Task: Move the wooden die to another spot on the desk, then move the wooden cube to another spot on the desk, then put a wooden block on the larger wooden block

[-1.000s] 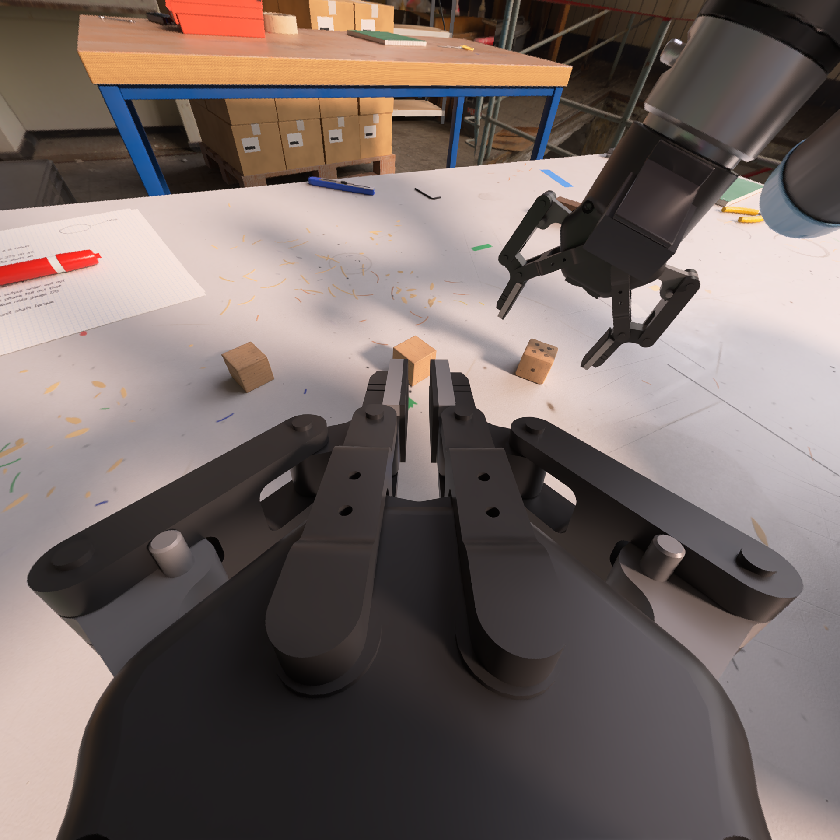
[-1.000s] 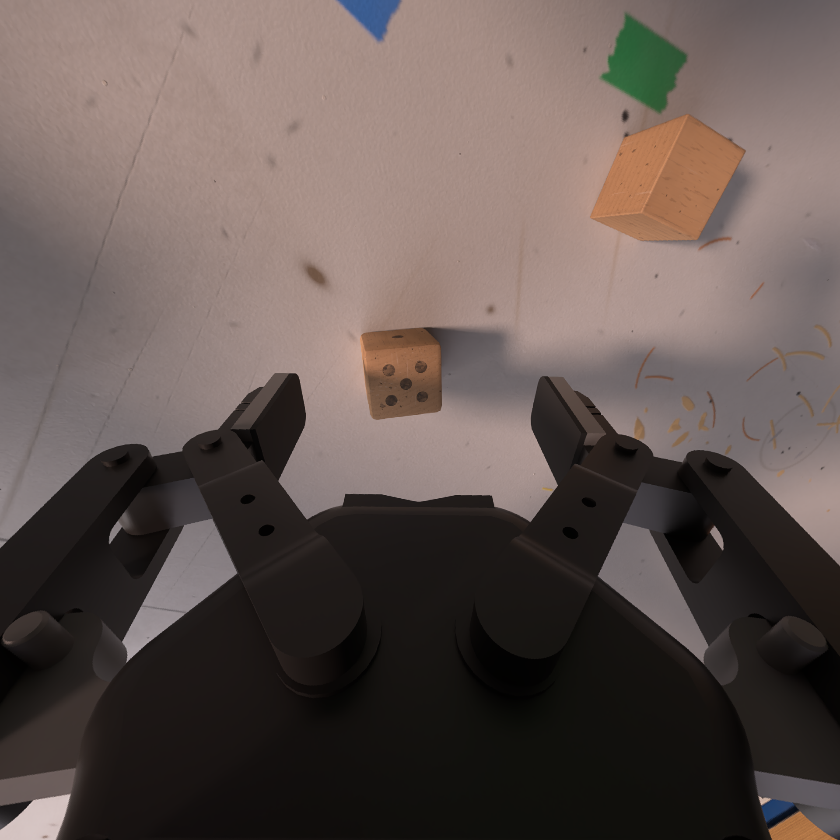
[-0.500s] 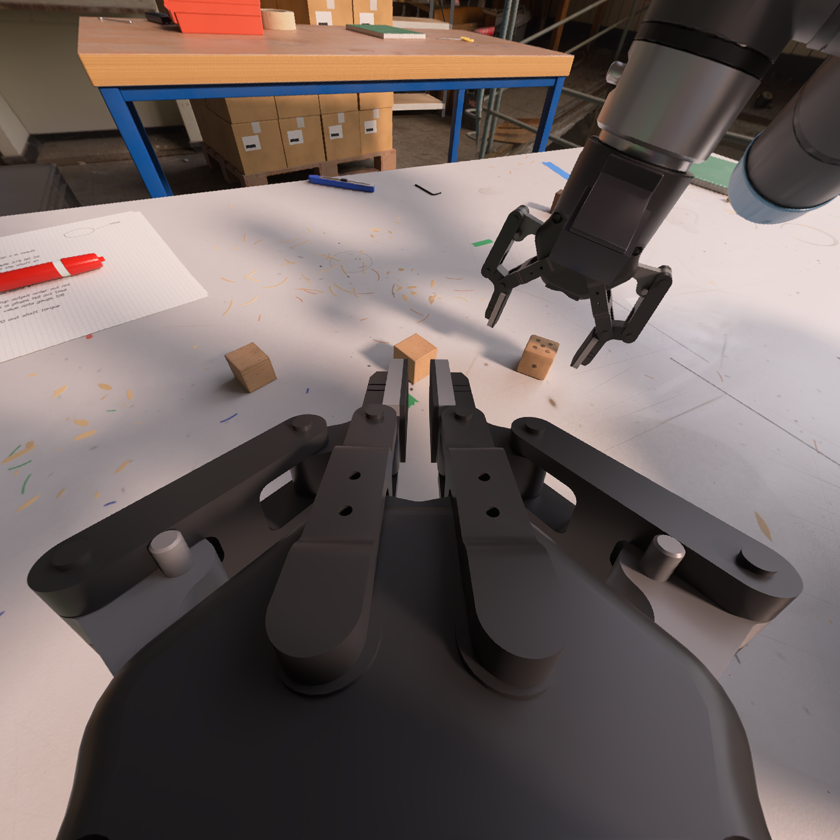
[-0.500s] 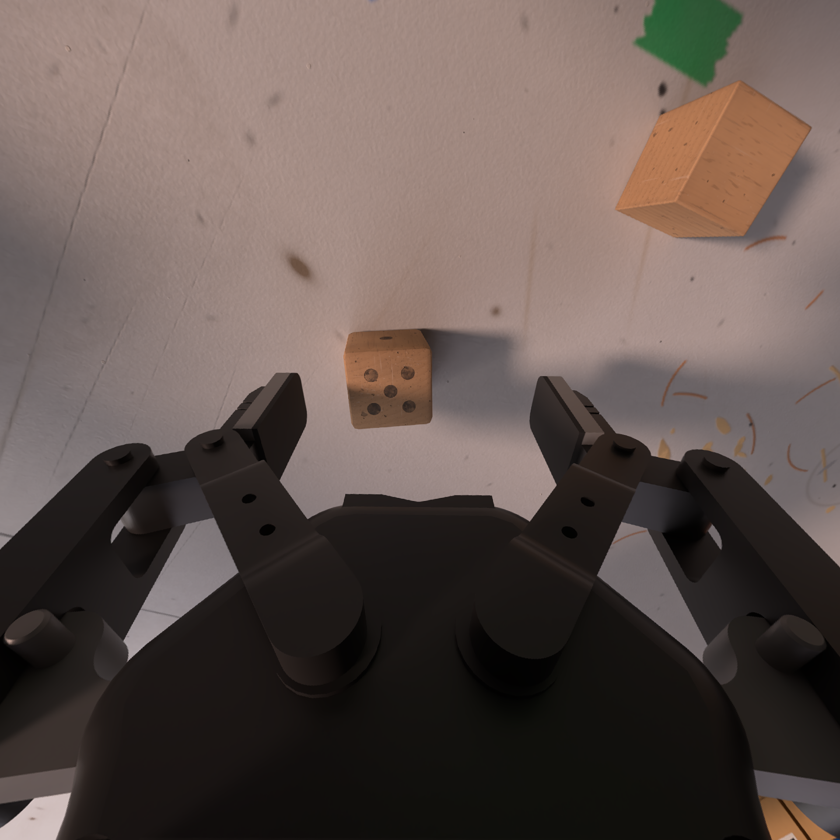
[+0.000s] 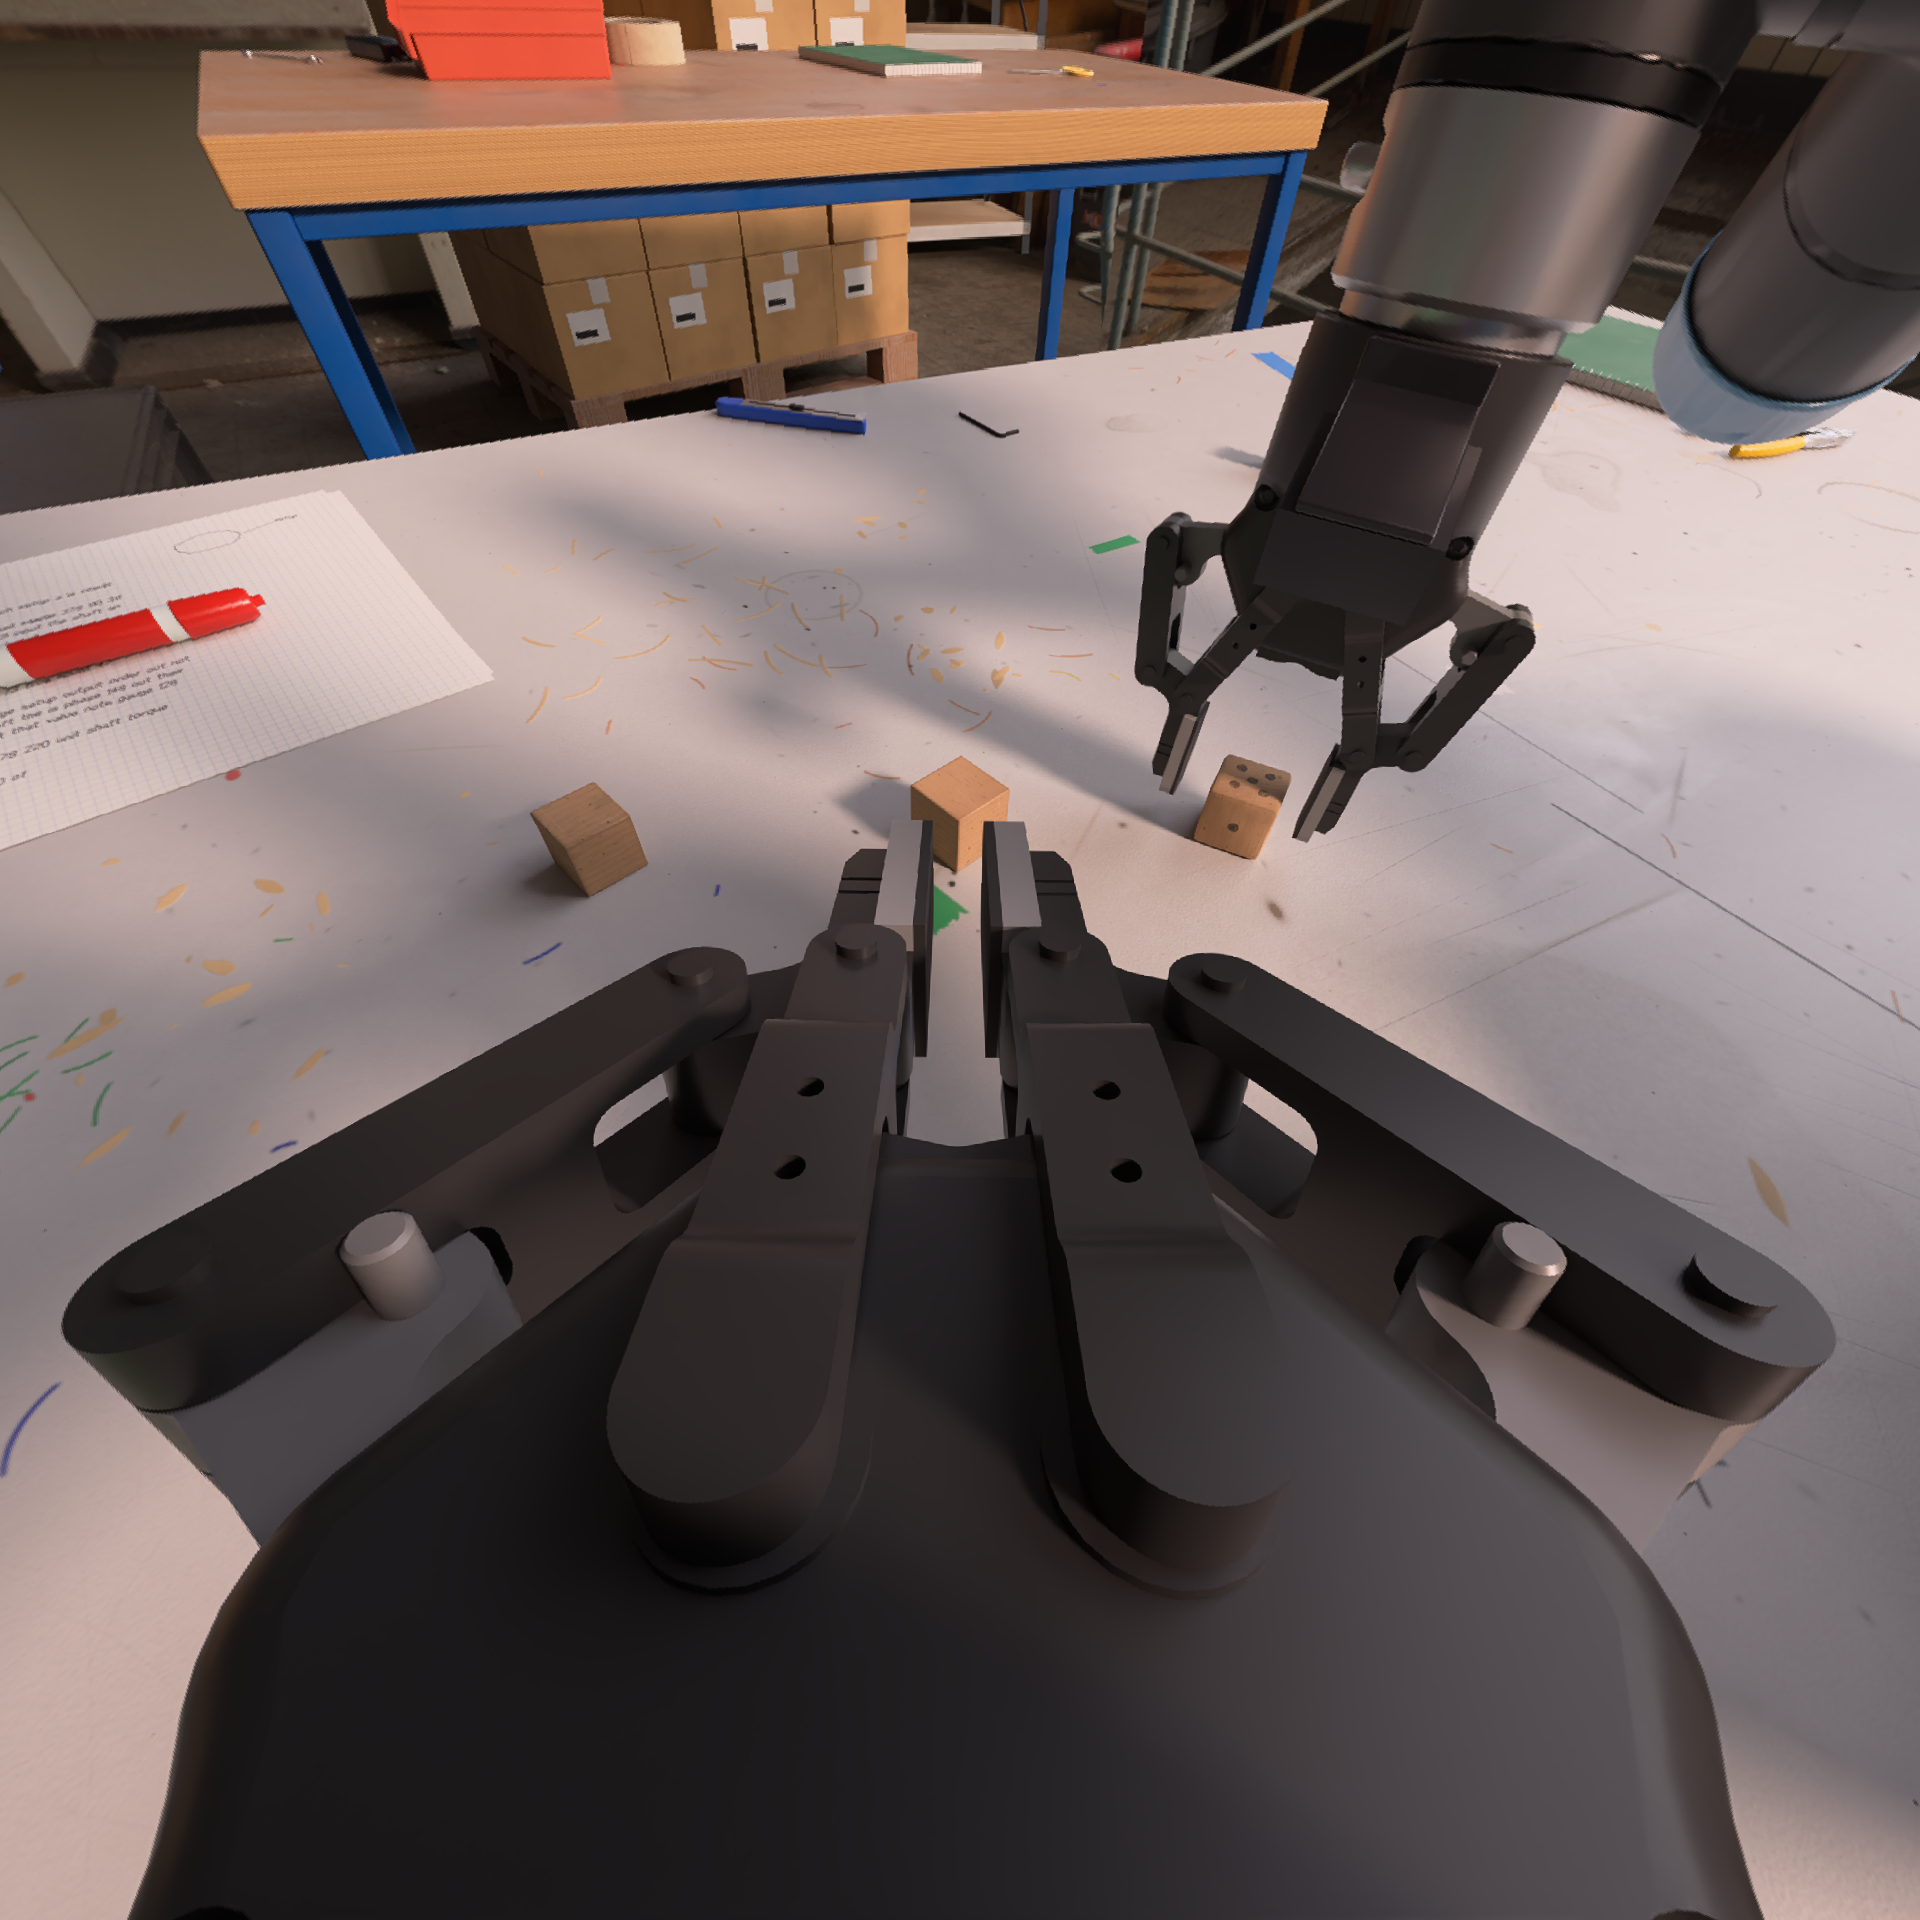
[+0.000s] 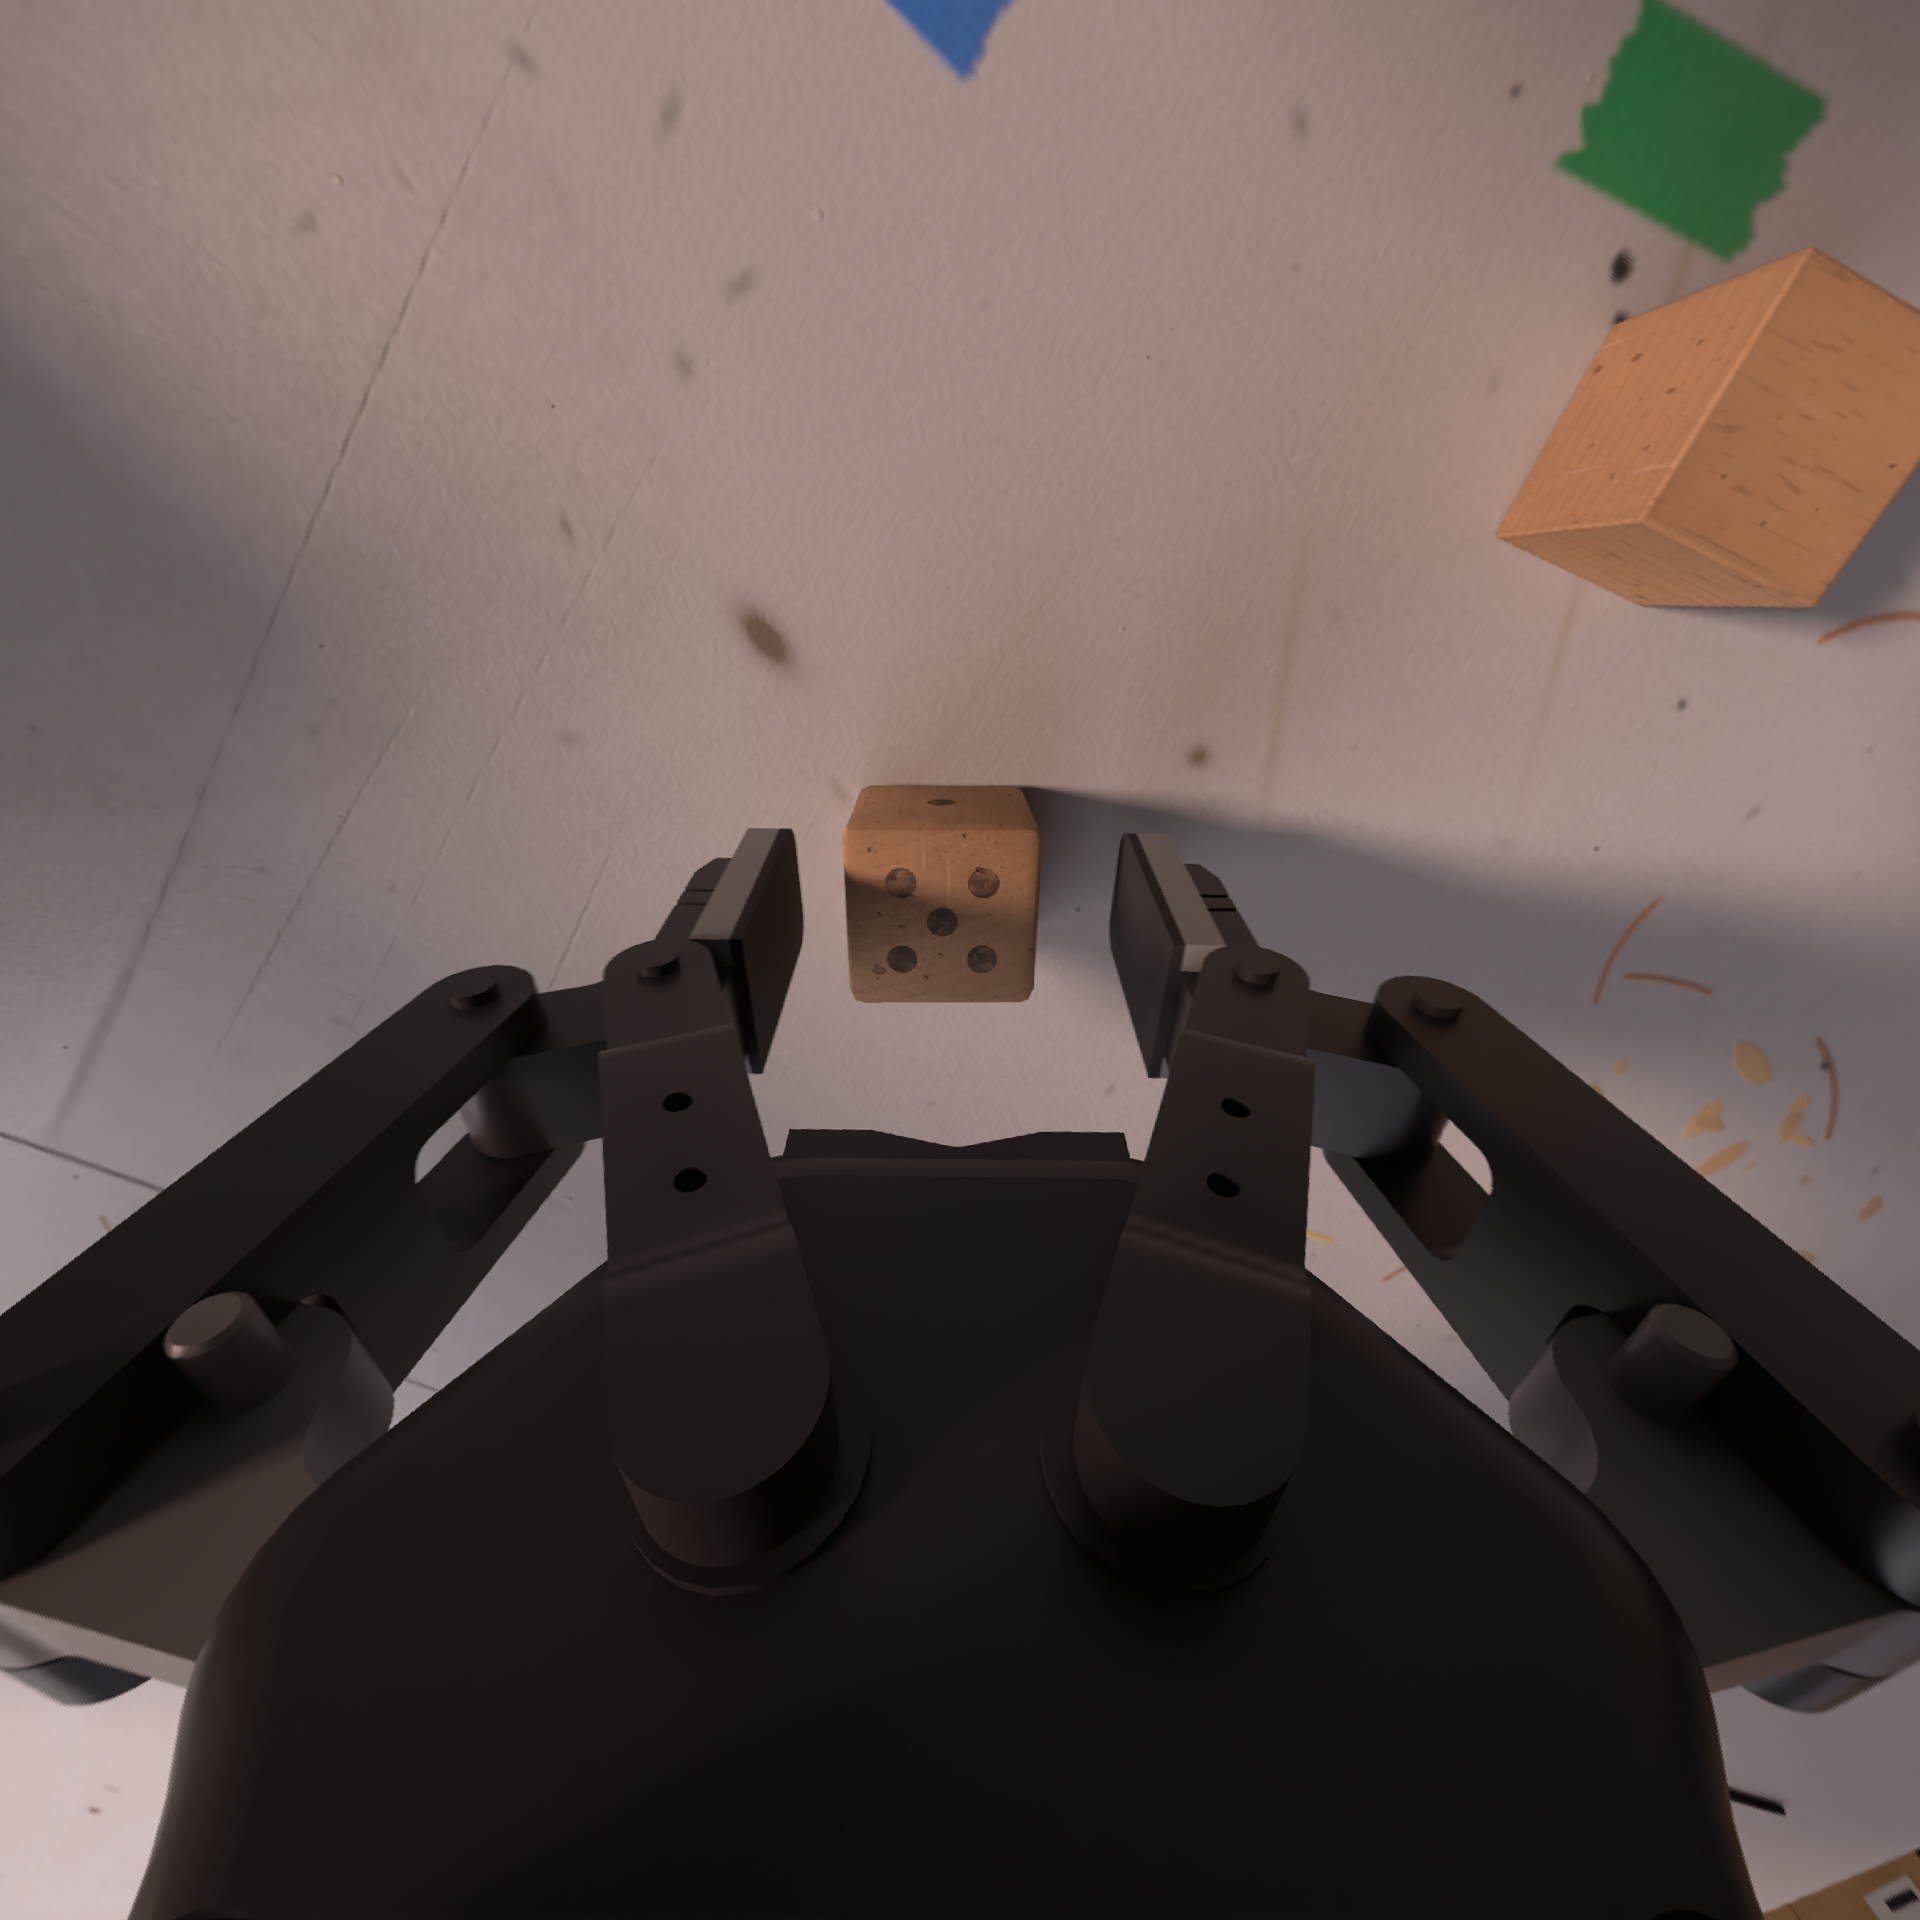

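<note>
The wooden die [image 6: 940, 899] sits on the white desk [image 6: 520, 520] between the fingers of my right gripper [image 6: 956, 888]. The jaws are open, with a narrow gap on each side of the die. In the left wrist view the right gripper [image 5: 1244, 792] reaches down around the die [image 5: 1242, 821]. A light wooden cube [image 5: 958, 810] stands just beyond my left gripper [image 5: 951, 873], which is shut and empty, low over the desk. The cube also shows in the right wrist view [image 6: 1725, 447]. A darker wooden block [image 5: 589, 836] lies tilted to the left.
A sheet of paper [image 5: 260, 644] with a red marker [image 5: 125, 634] lies at the far left. A blue pen [image 5: 790, 414] is near the far edge. Green tape [image 6: 1694, 125] and wood shavings [image 5: 831, 644] dot the desk. A wooden workbench [image 5: 727, 125] stands behind.
My right gripper has come down over the die and its fingers have narrowed around it. The left gripper and both blocks have stayed where they were.
</note>
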Controlling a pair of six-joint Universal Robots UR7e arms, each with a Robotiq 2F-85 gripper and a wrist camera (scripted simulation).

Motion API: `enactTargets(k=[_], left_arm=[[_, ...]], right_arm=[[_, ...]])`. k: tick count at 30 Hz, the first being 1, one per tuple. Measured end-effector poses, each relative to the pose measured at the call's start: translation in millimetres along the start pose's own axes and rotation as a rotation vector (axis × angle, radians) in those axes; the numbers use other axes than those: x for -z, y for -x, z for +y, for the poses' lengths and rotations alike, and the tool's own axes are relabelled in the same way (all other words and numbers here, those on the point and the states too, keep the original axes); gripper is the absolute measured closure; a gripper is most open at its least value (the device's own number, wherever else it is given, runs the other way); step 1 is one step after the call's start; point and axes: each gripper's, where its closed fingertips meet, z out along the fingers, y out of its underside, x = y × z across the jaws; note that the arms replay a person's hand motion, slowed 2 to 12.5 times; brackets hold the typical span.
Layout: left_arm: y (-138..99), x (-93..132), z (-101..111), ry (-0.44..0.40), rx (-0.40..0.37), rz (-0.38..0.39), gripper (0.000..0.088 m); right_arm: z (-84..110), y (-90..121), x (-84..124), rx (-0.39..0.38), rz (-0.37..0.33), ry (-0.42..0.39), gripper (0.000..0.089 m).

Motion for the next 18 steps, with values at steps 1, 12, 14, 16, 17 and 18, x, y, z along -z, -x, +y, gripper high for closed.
enactTargets(k=[1,12,14,16,17,18], left_arm=[[-0.1,-0.1,0.0,0.000,0.001,0.001,0.0797],[-2.2,-2.5,0.9,0.001,0.014,0.015,0.0797],[-2.6,-3.0,1.1,0.002,0.013,0.017,0.0797],[-2.9,-3.6,1.3,0.004,0.013,0.017,0.0797],[-3.1,-3.9,1.4,0.004,0.012,0.017,0.0797],[-3.3,-4.1,1.5,0.005,0.011,0.017,0.0797]], right_arm=[[0.0,1.2,-0.1,0.000,-0.010,-0.002,0.0386],[-0.4,2.8,0.2,0.000,-0.026,-0.030,0.0593],[-0.4,2.7,0.2,-0.002,-0.025,-0.034,0.0593],[-0.4,2.7,0.2,-0.009,-0.024,-0.038,0.0593],[-0.4,2.6,0.3,-0.013,-0.023,-0.039,0.0593],[-0.4,2.6,0.3,-0.019,-0.022,-0.041,0.0593]])
